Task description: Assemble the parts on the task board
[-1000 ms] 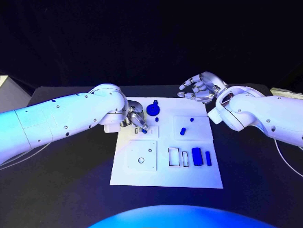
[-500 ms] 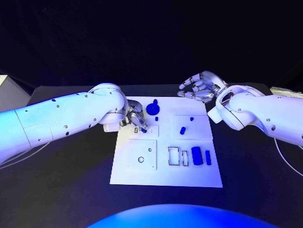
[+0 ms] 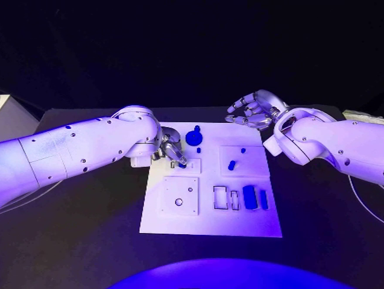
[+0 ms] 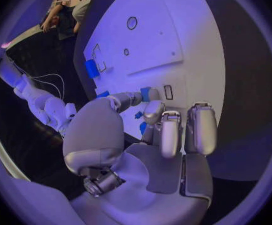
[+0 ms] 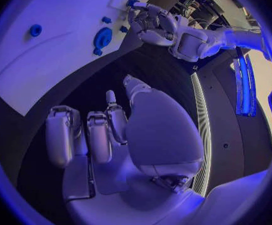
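Over the task board, at its far-left corner, my left hand pinches a small blue part between thumb and fingertip, just above the board's face beside a small rectangular slot. Beyond the board's far edge, my right hand hovers over the black surface, fingers loosely curled and apart, holding nothing. Near the far edge, a round blue part sits on the board; two blue blocks lie toward its right side.
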### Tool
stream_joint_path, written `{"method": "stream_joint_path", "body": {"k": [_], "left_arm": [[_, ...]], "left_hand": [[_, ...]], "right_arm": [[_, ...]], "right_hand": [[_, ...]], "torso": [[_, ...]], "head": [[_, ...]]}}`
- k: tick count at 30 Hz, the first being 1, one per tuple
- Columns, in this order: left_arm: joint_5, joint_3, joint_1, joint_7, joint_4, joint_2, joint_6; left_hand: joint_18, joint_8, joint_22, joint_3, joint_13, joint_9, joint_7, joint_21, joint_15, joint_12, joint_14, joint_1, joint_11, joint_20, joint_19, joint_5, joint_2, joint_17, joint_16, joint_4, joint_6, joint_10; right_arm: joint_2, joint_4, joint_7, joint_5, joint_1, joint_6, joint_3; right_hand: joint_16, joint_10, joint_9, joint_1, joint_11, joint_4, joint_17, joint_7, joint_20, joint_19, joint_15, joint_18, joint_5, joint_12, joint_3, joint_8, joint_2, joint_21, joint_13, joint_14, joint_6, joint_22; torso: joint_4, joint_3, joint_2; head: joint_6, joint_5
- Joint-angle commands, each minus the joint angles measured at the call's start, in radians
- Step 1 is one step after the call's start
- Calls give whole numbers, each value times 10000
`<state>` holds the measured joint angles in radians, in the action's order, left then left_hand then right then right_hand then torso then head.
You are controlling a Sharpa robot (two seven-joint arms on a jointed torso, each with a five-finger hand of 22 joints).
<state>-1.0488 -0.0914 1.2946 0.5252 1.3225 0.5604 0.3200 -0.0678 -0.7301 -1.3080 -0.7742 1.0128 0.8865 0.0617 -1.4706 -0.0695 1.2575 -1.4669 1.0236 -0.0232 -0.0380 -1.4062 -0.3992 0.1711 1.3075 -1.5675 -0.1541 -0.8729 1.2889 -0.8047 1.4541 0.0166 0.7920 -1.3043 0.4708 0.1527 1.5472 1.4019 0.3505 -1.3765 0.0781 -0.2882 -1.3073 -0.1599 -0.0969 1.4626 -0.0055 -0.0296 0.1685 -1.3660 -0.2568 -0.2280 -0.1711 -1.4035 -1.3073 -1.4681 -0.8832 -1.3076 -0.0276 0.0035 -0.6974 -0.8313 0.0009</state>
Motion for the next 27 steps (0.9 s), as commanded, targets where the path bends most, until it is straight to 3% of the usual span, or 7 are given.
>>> {"method": "stream_joint_path", "body": {"k": [1,13,14,15,16,27], "left_arm": [[-114,-8,-3,23,-13,-3,150],[-28,-22,-5,34,-110,-145,160],[-14,-27,-6,34,-121,-160,160],[2,-33,-7,33,-134,-174,158],[18,-39,-8,32,-146,-185,152],[110,-77,-14,27,-232,-273,82]], "left_hand": [[138,-32,-282,-1997,11,9,-97,-45,-80,21,-1039,89,11,33,-66,-57,37,2633,-33,2054,-151,55],[141,-19,-297,-1935,163,0,-110,-50,-84,112,-1039,21,4,34,-75,-162,28,2633,-33,1991,-219,181],[142,-19,-305,-1921,160,-1,-122,-52,-89,111,-1039,1,-6,36,-80,-220,24,2633,-33,1981,-246,194],[142,-21,-313,-1843,75,8,-147,-55,-110,58,-1039,-82,-35,53,-87,-683,51,2633,-33,1969,-305,190],[145,-21,-324,-1783,65,14,-160,-59,-119,50,-1039,-106,-40,61,-94,-840,53,2633,-33,1970,-319,200],[171,-83,-440,-1550,238,51,-230,-102,-155,152,-1039,-208,-93,85,-174,-944,-18,2633,-33,1891,-467,367]], "right_arm": [[-5,18,44,68,5,-142,0],[-12,29,48,73,5,-138,0],[-13,29,48,73,5,-139,0],[-15,30,48,74,5,-138,0],[-16,30,48,74,5,-138,0],[-19,42,51,80,5,-138,0]], "right_hand": [[-32,-92,-10,91,-4,-2,-2142,-21,-69,342,77,-118,20,26,-44,30,-43,57,-845,-880,62,-1419],[-32,-92,-10,91,-4,-2,-2142,-21,-69,342,77,-118,20,26,-44,30,-43,57,-845,-880,62,-1419],[-32,-92,-10,91,-4,-2,-2142,-21,-69,342,77,-118,20,26,-44,30,-43,57,-845,-880,62,-1419],[-32,-92,-10,91,-4,-2,-2142,-21,-69,342,77,-118,20,26,-44,30,-43,57,-845,-880,62,-1419],[-32,-92,-10,91,-4,-2,-2142,-21,-69,342,77,-118,20,26,-44,30,-43,57,-845,-880,62,-1419],[-31,-106,-15,126,-6,17,-2146,-19,-67,344,75,-120,22,27,-71,22,-43,72,-828,-882,75,-1414]], "torso": [[-7,1,-3],[12,7,-7],[10,7,-6],[11,8,-7],[12,9,-10],[-1,9,5]], "head": [[-8,-3],[-37,16],[-48,7],[-49,4],[-47,-1],[-77,-12]]}}
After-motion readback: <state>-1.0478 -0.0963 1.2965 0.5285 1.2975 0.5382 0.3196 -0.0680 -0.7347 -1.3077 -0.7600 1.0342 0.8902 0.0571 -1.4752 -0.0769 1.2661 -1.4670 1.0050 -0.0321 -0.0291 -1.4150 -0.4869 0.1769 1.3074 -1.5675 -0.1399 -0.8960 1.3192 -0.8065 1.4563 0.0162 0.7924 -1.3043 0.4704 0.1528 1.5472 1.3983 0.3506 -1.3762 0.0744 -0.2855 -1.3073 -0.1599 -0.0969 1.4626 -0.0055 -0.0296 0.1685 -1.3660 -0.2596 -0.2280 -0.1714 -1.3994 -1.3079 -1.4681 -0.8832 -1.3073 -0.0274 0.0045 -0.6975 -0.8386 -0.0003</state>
